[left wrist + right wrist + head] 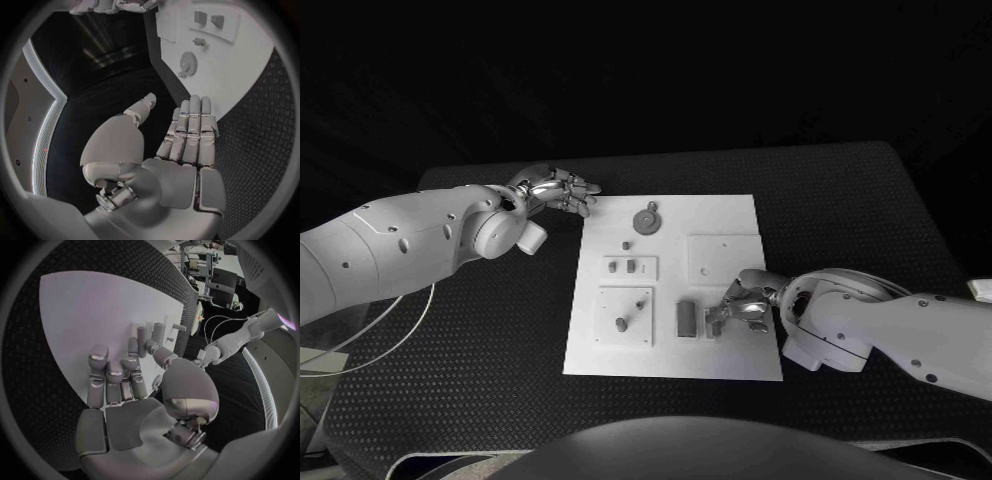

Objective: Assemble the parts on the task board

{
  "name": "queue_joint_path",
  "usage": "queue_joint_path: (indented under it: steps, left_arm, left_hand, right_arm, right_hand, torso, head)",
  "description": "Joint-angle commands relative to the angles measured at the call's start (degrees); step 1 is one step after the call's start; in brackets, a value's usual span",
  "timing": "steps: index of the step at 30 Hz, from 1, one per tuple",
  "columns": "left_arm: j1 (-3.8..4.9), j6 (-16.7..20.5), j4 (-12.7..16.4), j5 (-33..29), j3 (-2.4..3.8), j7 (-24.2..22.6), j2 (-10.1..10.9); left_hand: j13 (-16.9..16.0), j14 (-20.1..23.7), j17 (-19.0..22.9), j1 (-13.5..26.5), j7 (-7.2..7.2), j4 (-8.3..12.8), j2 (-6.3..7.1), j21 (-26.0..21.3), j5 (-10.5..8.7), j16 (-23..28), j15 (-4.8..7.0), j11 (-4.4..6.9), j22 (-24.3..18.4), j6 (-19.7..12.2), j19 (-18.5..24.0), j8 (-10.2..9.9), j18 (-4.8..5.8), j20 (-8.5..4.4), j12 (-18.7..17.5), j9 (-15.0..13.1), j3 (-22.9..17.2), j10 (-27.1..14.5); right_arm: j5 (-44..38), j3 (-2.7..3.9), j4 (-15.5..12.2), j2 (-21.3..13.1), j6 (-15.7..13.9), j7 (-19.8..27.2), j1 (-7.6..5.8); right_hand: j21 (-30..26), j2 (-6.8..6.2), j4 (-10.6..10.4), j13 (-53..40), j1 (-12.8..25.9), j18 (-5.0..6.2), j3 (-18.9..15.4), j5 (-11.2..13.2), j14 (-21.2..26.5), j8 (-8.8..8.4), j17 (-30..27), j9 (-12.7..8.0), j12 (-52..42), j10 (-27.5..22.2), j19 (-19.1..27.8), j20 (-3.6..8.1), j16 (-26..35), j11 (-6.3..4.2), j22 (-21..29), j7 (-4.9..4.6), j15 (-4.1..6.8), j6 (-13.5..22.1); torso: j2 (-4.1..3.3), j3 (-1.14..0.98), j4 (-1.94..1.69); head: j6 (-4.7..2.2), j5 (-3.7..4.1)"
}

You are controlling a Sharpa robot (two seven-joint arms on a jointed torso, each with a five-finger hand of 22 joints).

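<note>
The white task board lies in the middle of the black table. A round grey gear part sits near its far edge, with small pegs below it. A dark block part stands near the front. My right hand hovers over the board just right of that block. Its fingers are curled over the board, and the thumb and index finger hold a small block. My left hand hovers off the board's far left corner, fingers straight and empty. The gear lies beyond them.
A raised plate at the board's front left carries two small pegs. Another square plate lies right of centre. Pale cables loop off the table's left edge. Bare black mat surrounds the board.
</note>
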State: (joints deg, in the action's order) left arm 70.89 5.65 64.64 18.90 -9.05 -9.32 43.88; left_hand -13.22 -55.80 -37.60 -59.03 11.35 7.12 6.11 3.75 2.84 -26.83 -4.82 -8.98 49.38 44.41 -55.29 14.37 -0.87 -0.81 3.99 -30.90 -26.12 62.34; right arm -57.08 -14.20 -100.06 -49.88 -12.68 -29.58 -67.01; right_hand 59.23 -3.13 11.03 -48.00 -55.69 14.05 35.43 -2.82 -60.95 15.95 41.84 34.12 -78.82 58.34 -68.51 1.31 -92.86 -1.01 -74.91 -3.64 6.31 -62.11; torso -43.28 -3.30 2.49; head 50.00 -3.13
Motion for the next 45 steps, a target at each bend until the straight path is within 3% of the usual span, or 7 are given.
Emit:
queue_joint_path:
  steps: [1, 16, 33, 45]
  left_arm:
    - [0.01, -0.7, 0.1, 0.3, 0.02, -0.4, 0.0]
    - [0.01, -0.8, 0.1, 0.3, 0.01, -0.4, -0.1]
    - [0.01, -0.7, 0.1, 0.3, 0.01, -0.3, 0.1]
    - [0.01, -0.7, 0.1, 0.3, 0.01, -0.4, 0.1]
  left_hand:
    - [0.1, -0.4, -0.1, -0.4, 0.74, -0.3, 0.42, 0.3, 0.11, 0.3, -0.11, 0.22, -0.1, -0.2, 0.4, 0.3, -0.41, 0.09, 0.1, -0.1, 0.0, -0.1]
    - [0.1, -0.4, -0.1, -0.4, 0.74, -0.3, 0.42, 0.3, 0.11, 0.3, -0.12, 0.22, -0.1, -0.2, 0.4, 0.3, -0.40, 0.09, 0.1, -0.1, 0.0, -0.1]
    - [0.1, -0.4, -0.2, -0.4, 0.74, -0.3, 0.41, 0.3, 0.11, 0.4, -0.12, 0.21, -0.1, -0.2, 0.4, 0.3, -0.40, 0.09, 0.1, -0.1, 0.1, -0.1]
    - [0.1, -0.4, -0.2, -0.4, 0.75, -0.3, 0.41, 0.3, 0.11, 0.4, -0.12, 0.21, -0.1, -0.2, 0.4, 0.3, -0.40, 0.09, 0.1, -0.1, 0.1, -0.1]
  right_arm:
    - [0.1, -0.01, 0.3, 0.2, 0.7, 0.6, 0.13]
    - [0.1, -0.01, 1.8, 1.3, 2.2, 0.6, 0.70]
    - [0.7, -0.01, 2.2, 1.4, 4.3, 0.9, 1.03]
    - [0.7, -0.01, 2.1, 1.5, 4.3, 1.2, 1.09]
  right_hand:
    - [0.3, 0.32, 5.9, -0.1, -0.4, 0.95, 5.4, -0.3, -0.5, 0.31, 0.1, 0.0, 0.3, 0.3, 0.2, 0.44, 0.2, -0.26, -0.9, -1.25, 0.25, 0.8]
    - [0.3, 0.33, 5.9, -0.1, -0.3, 0.95, 5.4, -0.3, -0.5, 0.28, 0.1, 0.0, 0.3, 0.2, 0.2, 0.47, 0.2, -0.25, -0.8, -1.27, 0.30, 0.9]
    - [-0.4, -1.80, 5.4, -0.3, 2.0, 0.95, 5.0, -0.2, 0.0, 0.03, 0.1, -0.4, 0.9, -0.3, 0.4, 0.45, 0.7, 0.01, -0.5, -1.55, 0.32, 1.4]
    - [-0.6, -2.04, 5.2, -0.3, 2.5, 0.95, 5.2, -0.2, 0.1, -0.08, 0.1, -0.6, 1.0, -0.5, 0.4, 0.47, 0.9, 0.10, -0.3, -1.65, 0.26, 1.5]
  torso:
    - [0.01, -0.01, 0.02]
    - [0.01, -0.03, 0.00]
    - [0.01, -0.02, 0.00]
    - [0.01, -0.01, 0.02]
  head:
    - [0.00, -0.03]
    - [0.00, -0.18]
    - [0.00, -0.29]
    - [0.00, -0.35]
